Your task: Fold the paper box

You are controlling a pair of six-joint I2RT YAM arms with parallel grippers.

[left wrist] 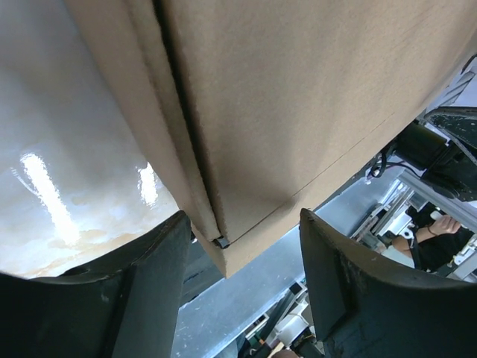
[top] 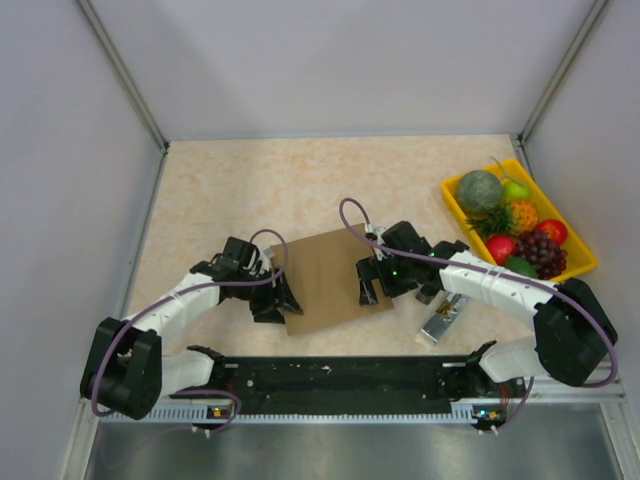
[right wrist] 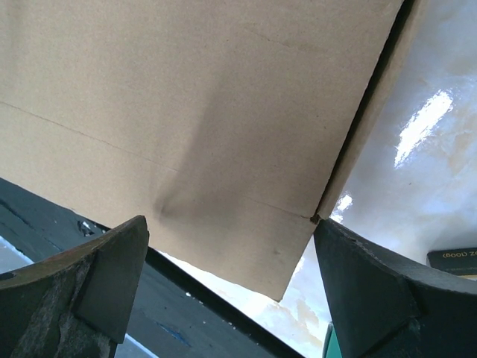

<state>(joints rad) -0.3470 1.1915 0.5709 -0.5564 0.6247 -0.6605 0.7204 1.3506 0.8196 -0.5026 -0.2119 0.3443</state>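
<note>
- A long black base rail (top: 340, 378) runs along the near edge of the table, with both arm bases bolted at its ends.
- The beige marbled table (top: 230, 190) stretches from the rail to pale walls at the far side.
- A small silver-and-black oblong object (top: 442, 320) lies on the table just beside the right forearm, on its near side.
- The left gripper (top: 277, 300) sits at the near left corner of the plain brown cardboard paper box (top: 325, 275). Its black fingers (left wrist: 149, 298) are spread apart. In the left wrist view the cardboard corner shows in the gap between them. I cannot tell whether either finger touches it.
- That wrist view also shows a folded strip along the cardboard's left side, forming the side wall beside the main panel.
- The paper box lies mid-table between the two grippers with its side walls up and its lid panel over the top, turned slightly askew.
- The right gripper (top: 372, 290) is at the box's right edge, its fingers (right wrist: 89, 276) standing wide apart. The near right corner shows between them in the right wrist view. A crease line crosses the panel there and meets a long dark gap along the panel's right side.
- Far right, well apart from the cardboard, stands a yellow plastic tray (top: 450, 195). It holds a grey-green melon (top: 480, 190), dark grapes (top: 540, 250) and other red, orange and green fruit.
</note>
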